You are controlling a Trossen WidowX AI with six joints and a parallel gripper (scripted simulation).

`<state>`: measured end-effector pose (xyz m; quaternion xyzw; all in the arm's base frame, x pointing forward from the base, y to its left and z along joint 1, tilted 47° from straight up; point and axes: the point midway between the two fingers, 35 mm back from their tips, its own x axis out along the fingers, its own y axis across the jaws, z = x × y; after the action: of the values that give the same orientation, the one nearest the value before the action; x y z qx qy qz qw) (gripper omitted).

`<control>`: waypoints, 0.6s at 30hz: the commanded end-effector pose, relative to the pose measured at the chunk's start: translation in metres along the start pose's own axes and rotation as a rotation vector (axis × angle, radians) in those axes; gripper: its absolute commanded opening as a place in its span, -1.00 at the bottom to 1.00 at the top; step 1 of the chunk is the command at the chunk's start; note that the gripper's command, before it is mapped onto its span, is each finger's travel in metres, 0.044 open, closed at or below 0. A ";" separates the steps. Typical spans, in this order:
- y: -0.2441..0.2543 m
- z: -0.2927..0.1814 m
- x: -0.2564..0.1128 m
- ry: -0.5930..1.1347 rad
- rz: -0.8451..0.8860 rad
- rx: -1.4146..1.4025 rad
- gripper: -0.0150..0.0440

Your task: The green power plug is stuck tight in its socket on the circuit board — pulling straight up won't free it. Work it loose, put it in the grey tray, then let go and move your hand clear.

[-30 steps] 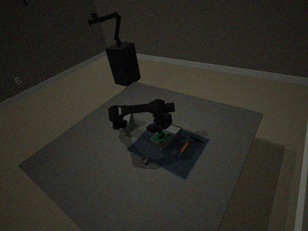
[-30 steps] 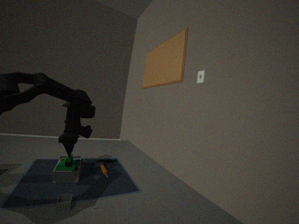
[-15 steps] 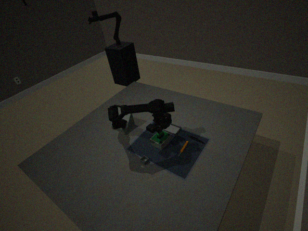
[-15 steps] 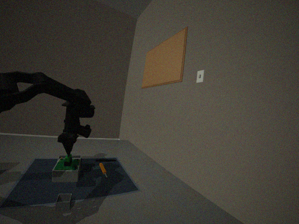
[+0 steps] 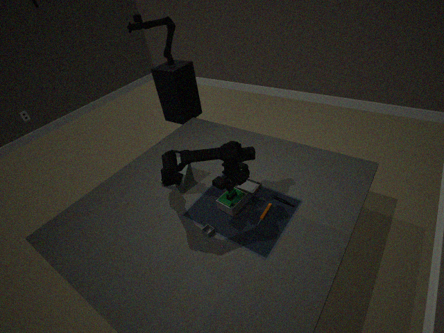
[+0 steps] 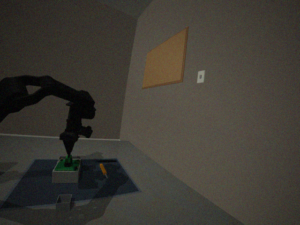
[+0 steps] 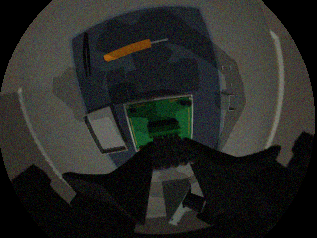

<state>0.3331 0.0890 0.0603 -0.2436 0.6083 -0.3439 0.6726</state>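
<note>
The circuit board (image 5: pixel 225 201) (image 6: pixel 59 167) (image 7: pixel 141 112) is green and lies on top of a pale box. A dark socket (image 6: pixel 68 164) (image 7: pixel 164 125) stands near its middle. My gripper (image 5: pixel 230 189) (image 6: pixel 69 155) (image 7: pixel 168 143) points down over the socket and is shut on the green plug (image 6: pixel 68 158). The plug shows at the fingertips, right above the socket; the fingers mostly hide it in the wrist view. Whether it is still seated is too dark to tell. The grey tray (image 5: pixel 248 186) (image 7: pixel 105 130) lies beside the board's box, with nothing visible inside.
An orange-handled screwdriver (image 5: pixel 266 211) (image 6: pixel 103 169) (image 7: pixel 127 50) and a thin black tool (image 5: pixel 284 200) (image 7: pixel 87 55) lie on the dark blue mat (image 5: pixel 267 247) (image 6: pixel 36 191) (image 7: pixel 205 45). A small open box (image 5: pixel 208 229) (image 6: pixel 63 207) stands at the mat's edge, with small pale bits near it.
</note>
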 end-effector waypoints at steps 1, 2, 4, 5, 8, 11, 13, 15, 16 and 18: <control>-0.006 -0.004 -0.026 -0.038 0.128 -0.016 -0.49; -0.008 -0.004 -0.028 -0.038 0.153 -0.017 -0.49; -0.012 -0.004 -0.027 -0.037 0.190 -0.018 -0.49; -0.013 -0.004 -0.028 -0.037 0.202 -0.018 -0.49; -0.013 -0.004 -0.028 -0.037 0.200 -0.018 -0.49; -0.008 -0.004 -0.029 -0.038 0.149 -0.017 -0.49; -0.004 -0.004 -0.030 -0.038 0.096 -0.016 -0.49; 0.001 -0.004 -0.030 -0.039 0.039 -0.014 -0.49; 0.003 -0.004 -0.030 -0.039 0.011 -0.014 -0.49; 0.007 -0.004 -0.030 -0.108 -0.027 -0.007 -0.49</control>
<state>0.3311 0.0906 0.0633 -0.2408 0.6072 -0.3389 0.6772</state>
